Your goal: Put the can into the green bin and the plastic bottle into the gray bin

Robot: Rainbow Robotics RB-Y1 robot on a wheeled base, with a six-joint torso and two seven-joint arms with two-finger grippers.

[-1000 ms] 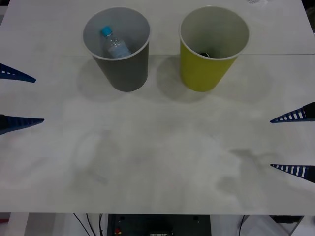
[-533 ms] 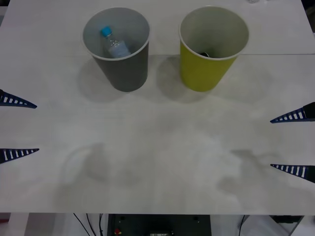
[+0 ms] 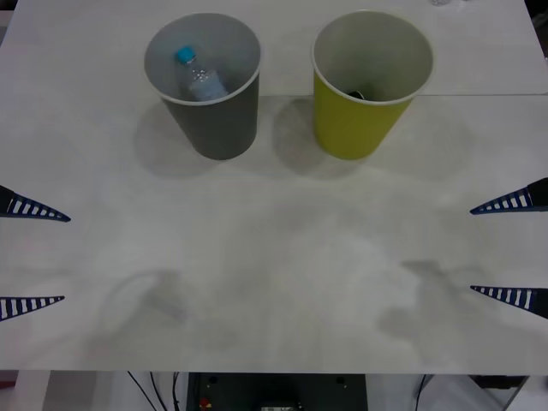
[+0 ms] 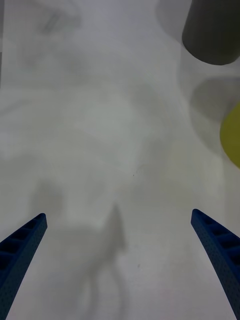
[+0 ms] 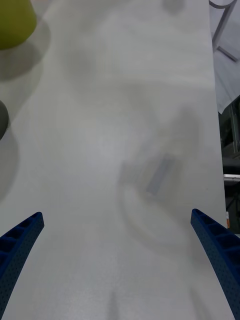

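- The small clear plastic bottle with the blue cap (image 3: pixel 199 77) lies inside the dark gray tapered bin (image 3: pixel 214 120) at eleven o'clock; beside it stands the yellow-green tapered bin (image 3: pixel 355 120).
- The left pincer (image 3: pixel 30 257) and right pincer (image 3: pixel 512 250) hang open and empty over the white counter (image 3: pixel 274 257).
- Judged finished: retreat both arms low and clear of the bins.

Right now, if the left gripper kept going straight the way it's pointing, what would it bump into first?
Probably the tabletop. The left gripper, open at the table's left edge, points across bare tabletop towards the right gripper. The gray bin and green bin stand off to one side, though depth is uncertain.
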